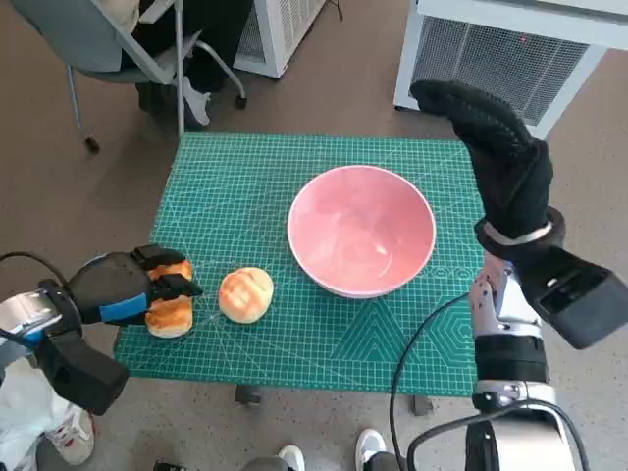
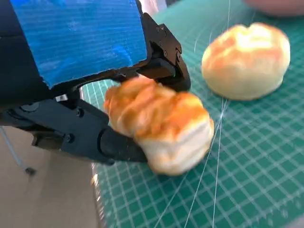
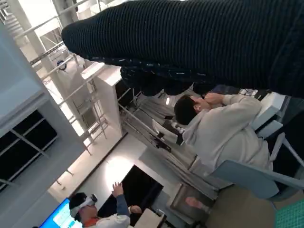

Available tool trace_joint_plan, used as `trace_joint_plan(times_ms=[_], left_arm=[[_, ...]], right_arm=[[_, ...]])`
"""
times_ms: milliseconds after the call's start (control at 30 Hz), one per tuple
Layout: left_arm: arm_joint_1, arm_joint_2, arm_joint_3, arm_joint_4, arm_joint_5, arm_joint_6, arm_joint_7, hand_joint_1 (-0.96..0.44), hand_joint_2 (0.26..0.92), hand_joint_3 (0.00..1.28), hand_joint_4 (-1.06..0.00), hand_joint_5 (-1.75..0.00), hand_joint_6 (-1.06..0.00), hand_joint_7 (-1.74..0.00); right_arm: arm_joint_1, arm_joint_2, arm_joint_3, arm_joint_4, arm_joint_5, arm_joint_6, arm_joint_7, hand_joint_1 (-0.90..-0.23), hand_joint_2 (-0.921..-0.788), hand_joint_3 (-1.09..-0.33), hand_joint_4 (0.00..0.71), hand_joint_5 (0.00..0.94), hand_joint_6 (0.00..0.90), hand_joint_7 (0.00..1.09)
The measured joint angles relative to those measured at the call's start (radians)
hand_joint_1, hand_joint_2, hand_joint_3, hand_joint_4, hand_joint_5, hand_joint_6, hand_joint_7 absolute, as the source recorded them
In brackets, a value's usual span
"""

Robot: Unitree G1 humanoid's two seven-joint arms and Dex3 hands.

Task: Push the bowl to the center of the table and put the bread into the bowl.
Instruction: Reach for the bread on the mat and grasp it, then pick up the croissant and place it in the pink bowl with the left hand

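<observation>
A pink bowl (image 1: pixel 361 232) stands near the middle of the green cutting mat (image 1: pixel 245 177), slightly to the right. My left hand (image 1: pixel 128 287) grips a golden bread roll (image 1: pixel 169 312) at the mat's front left; the left wrist view shows the held roll (image 2: pixel 159 124) between the black fingers (image 2: pixel 114 145). A second, rounder roll (image 1: pixel 245 294) lies loose on the mat just right of it, and the left wrist view shows this second roll (image 2: pixel 246 61) apart from the hand. My right hand (image 1: pixel 496 147) is raised above the mat's right edge, fingers apart, holding nothing.
A chair (image 1: pixel 118 54) with a person's legs stands beyond the table's far left. White cabinets (image 1: pixel 500 49) stand past the far right. Feet (image 1: pixel 371 446) show at the front edge. In the right wrist view, a seated person (image 3: pixel 223 128) and another person (image 3: pixel 95 209) appear.
</observation>
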Motion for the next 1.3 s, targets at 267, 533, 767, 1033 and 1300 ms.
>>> trace_joint_plan(times_ms=[267,533,767,1033,1300], left_arm=[[-0.037,-0.002,-0.025,0.034,-0.033,-0.048,-0.023,0.00,0.903,0.15,-0.56,-1.35,-0.66,-1.10],[-0.043,0.008,0.010,0.011,-0.163,-0.067,-0.179,0.00,0.919,0.09,-0.62,-1.19,-0.66,-1.19],[-0.059,0.026,0.123,-0.087,-0.369,-0.042,-0.292,0.00,0.920,0.08,-0.63,-1.14,-0.67,-1.21],[-0.128,0.017,0.246,-0.221,-0.511,0.041,-0.334,0.00,0.921,0.09,-0.61,-1.14,-0.67,-1.22],[-0.236,-0.065,0.265,-0.266,-0.534,0.088,-0.365,0.00,0.921,0.11,-0.59,-1.16,-0.64,-1.26]], right_arm=[[0.011,-0.001,0.001,-0.020,-0.001,0.008,-0.014,-0.563,-0.921,-0.838,0.218,0.011,-0.001,0.65],[0.027,-0.002,0.005,-0.036,-0.008,0.012,-0.032,-0.560,-0.921,-0.846,0.215,0.011,-0.001,0.65],[0.033,-0.002,0.013,-0.047,-0.009,0.021,-0.045,-0.564,-0.921,-0.852,0.212,0.010,-0.001,0.65],[0.037,-0.004,0.018,-0.058,-0.008,0.033,-0.052,-0.567,-0.921,-0.857,0.209,0.010,-0.001,0.64],[0.042,-0.006,0.019,-0.082,-0.005,0.057,-0.052,-0.567,-0.921,-0.862,0.207,0.010,-0.001,0.64]])
